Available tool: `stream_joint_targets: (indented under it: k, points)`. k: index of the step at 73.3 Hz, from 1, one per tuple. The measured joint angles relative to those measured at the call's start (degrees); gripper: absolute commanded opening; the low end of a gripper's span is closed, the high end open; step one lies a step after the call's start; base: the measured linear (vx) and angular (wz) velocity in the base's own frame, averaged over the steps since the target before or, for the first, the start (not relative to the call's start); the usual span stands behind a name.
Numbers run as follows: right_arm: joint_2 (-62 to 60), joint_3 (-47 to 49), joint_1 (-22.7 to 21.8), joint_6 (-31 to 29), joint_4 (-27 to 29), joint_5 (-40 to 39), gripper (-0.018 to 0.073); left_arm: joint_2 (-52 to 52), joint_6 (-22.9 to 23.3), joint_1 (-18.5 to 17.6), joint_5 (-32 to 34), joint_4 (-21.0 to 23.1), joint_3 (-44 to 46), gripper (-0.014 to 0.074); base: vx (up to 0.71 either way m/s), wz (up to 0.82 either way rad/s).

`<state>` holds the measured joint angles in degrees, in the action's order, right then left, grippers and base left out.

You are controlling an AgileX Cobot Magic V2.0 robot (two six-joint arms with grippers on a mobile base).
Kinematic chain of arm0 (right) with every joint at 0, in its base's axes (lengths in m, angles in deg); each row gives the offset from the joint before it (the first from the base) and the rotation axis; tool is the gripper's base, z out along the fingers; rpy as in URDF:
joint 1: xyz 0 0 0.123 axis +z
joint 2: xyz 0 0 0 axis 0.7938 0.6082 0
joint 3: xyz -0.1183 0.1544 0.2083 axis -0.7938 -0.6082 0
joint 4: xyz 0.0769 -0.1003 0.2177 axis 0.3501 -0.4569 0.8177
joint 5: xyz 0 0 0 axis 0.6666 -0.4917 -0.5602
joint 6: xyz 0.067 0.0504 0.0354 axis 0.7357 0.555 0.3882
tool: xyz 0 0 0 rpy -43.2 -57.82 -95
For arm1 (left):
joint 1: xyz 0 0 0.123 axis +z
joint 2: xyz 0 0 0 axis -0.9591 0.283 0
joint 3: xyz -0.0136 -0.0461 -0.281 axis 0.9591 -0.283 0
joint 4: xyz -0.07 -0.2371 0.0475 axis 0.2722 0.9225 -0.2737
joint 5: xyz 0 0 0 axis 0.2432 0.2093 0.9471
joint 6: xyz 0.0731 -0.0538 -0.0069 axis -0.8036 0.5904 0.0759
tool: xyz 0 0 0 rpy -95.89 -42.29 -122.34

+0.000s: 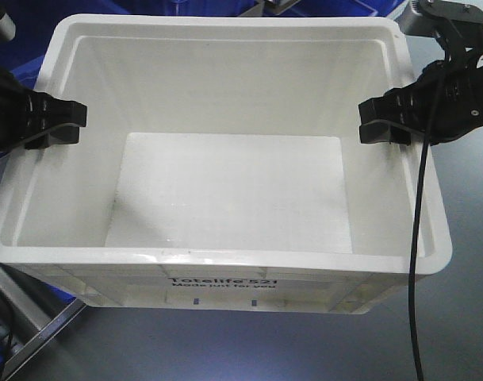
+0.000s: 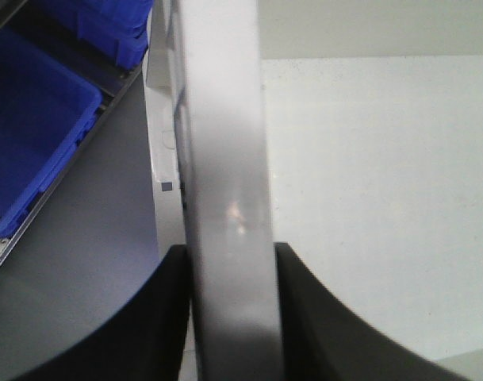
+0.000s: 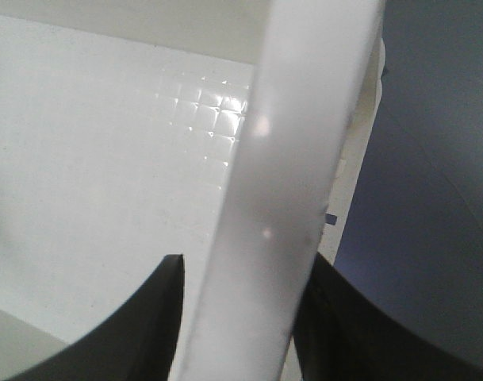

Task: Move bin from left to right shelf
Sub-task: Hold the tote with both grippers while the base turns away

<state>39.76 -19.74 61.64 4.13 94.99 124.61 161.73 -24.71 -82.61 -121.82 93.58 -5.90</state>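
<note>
The large white bin [image 1: 225,262] fills the front view, empty, with black "Totelife 521" print on its near wall. My left gripper [image 1: 57,125] is shut on the bin's left rim. In the left wrist view the rim [image 2: 225,159] runs between the two black fingers [image 2: 166,317]. My right gripper [image 1: 384,121] is shut on the bin's right rim. In the right wrist view the rim [image 3: 289,159] passes between the black fingers [image 3: 336,325]; there is a small gap on the inner side. The bin is level.
Blue bins [image 2: 27,135] sit on a shelf to the left, and more blue shows behind the bin [image 1: 344,8]. A grey surface [image 1: 304,349] lies below the bin. A black cable [image 1: 415,262] hangs from the right arm across the bin's right edge.
</note>
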Motion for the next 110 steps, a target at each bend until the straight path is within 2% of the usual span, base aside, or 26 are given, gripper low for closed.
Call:
stream_joint_targets:
  k: [110]
  points:
    - [0.00,0.00,0.00,0.00,0.00,0.00,-0.0005,0.00,0.00,0.00,0.00,0.05,0.00,0.0002,0.18,-0.46]
